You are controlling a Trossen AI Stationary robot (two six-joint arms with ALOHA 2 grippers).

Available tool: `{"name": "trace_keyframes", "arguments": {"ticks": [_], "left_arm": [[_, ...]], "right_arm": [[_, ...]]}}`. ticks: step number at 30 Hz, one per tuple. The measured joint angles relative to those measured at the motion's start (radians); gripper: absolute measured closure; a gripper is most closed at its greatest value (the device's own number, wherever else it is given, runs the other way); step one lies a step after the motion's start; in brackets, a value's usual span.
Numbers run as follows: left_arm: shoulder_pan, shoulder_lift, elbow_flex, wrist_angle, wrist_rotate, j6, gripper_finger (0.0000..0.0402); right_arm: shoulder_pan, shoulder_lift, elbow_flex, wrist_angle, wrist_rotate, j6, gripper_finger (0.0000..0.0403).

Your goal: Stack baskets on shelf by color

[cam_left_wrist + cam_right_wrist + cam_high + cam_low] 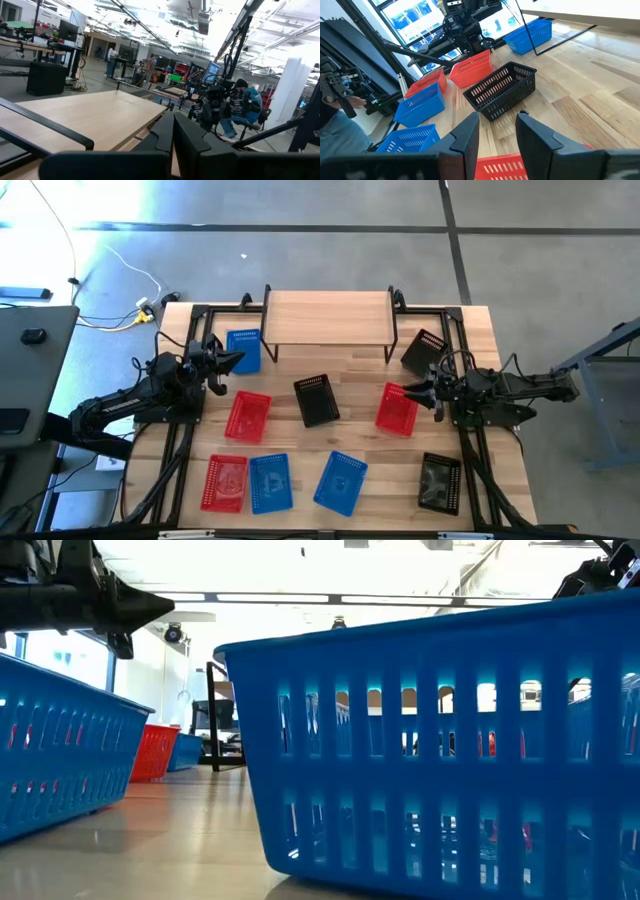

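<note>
At right of centre in the high view, right gripper (412, 389) spread over a red basket (396, 409); left gripper (234, 360) clenched, empty.

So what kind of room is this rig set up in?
Likely a robotics lab or open workshop: desks with monitors behind the shelf, exposed ceiling ducts, and a seated person at another workstation.
</note>
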Motion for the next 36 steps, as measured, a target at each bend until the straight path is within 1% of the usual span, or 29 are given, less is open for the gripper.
{"name": "trace_keyframes", "arguments": {"ticks": [21, 33, 36], "left_arm": [[0.0, 0.0, 0.0, 0.0, 0.0, -0.001, 0.0401], [0.0, 0.0, 0.0, 0.0, -0.004, -0.114, 0.0401], [0.0, 0.0, 0.0, 0.0, -0.004, -0.116, 0.0401]], "right_arm": [[0.0, 0.0, 0.0, 0.0, 0.0, 0.0, 0.0289], [0.0, 0.0, 0.0, 0.0, 0.0, 0.001, 0.0289], [0.0, 0.0, -0.001, 0.006, 0.001, 0.05, 0.0289]]}}
